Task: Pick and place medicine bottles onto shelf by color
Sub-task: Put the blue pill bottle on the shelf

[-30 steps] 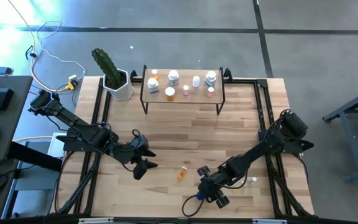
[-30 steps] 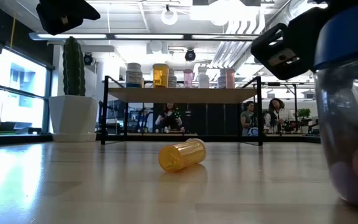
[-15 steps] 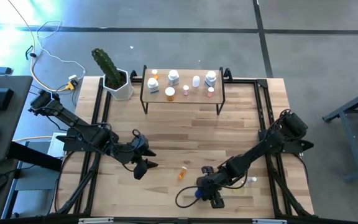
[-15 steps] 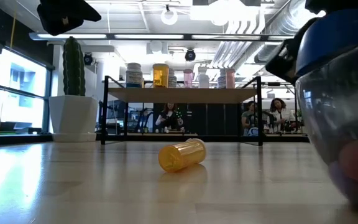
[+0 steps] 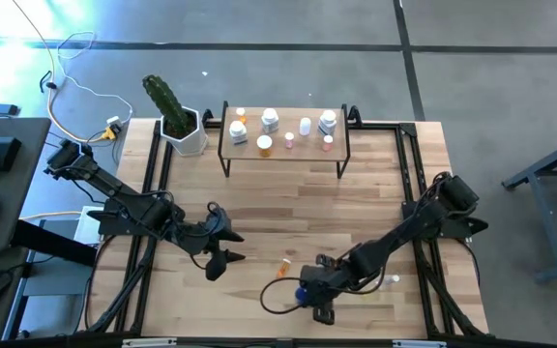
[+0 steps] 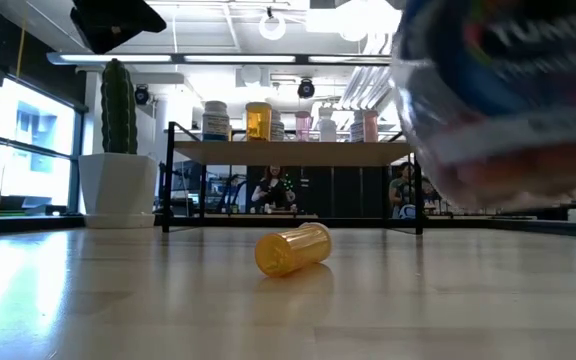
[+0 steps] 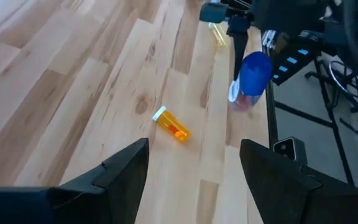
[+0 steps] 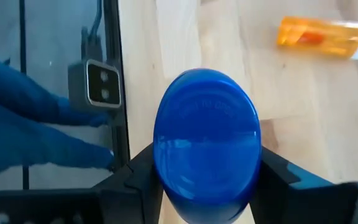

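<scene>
Left fingers (image 7: 191,165) apart, right fingers (image 8: 132,174) clamped.

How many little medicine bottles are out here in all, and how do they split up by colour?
White bottles: 4
Orange bottles: 3
Pink bottles: 2
Blue bottle: 1
Yellowish bottle: 1
Total: 11
</scene>
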You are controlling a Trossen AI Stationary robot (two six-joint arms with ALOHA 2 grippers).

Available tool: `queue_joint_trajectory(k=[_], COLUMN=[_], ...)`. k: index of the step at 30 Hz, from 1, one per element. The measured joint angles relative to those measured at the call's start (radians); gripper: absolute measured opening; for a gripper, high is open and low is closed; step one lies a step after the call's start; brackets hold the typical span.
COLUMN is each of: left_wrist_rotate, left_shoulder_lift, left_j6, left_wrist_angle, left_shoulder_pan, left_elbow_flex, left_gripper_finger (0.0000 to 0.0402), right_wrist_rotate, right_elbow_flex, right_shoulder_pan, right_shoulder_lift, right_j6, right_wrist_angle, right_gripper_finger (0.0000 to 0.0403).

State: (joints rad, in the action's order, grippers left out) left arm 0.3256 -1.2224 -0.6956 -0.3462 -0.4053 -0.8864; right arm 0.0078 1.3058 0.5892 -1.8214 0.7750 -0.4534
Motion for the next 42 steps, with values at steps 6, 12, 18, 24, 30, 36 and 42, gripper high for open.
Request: queue_joint_trajectory(k=[6, 12, 18, 24, 30, 36, 42], left_wrist_rotate=[0.005, -0.008, -0.009, -0.009, -0.007, -0.001, -0.001], left_shoulder_lift=[0.010, 0.011, 0.011, 0.011, 0.030, 0.085, 0.125], left_j6=[0.063, 0.142, 0.208, 0.277, 0.315, 0.379, 0.444], left_wrist_angle=[0.008, 0.007, 0.007, 0.006, 0.007, 0.006, 0.006], left_shoulder_pan=[0.025, 0.069, 0.118, 0.175, 0.253, 0.350, 0.459], left_elbow_flex=[0.000, 0.000, 0.000, 0.000, 0.000, 0.000, 0.000], left_gripper_finger=[0.0241, 0.0241, 0.0241, 0.0241, 0.0241, 0.0241, 0.0241], right_wrist_rotate=[0.119, 0.248, 0.299, 0.328, 0.353, 0.355, 0.346], right_elbow_flex=[0.114, 0.228, 0.334, 0.436, 0.543, 0.651, 0.776], right_shoulder_pan=[-0.003, -0.033, -0.106, -0.205, -0.327, -0.465, -0.642], right_shoulder_lift=[0.000, 0.000, 0.000, 0.000, 0.000, 0.000, 0.000], right_j6=[0.011, -0.009, -0.097, -0.178, -0.234, -0.349, -0.576], right_wrist_angle=[-0.078, -0.201, -0.315, -0.404, -0.545, -0.631, -0.644], right_gripper_finger=[0.0157, 0.0157, 0.0157, 0.0161, 0.0163, 0.0163, 0.0164])
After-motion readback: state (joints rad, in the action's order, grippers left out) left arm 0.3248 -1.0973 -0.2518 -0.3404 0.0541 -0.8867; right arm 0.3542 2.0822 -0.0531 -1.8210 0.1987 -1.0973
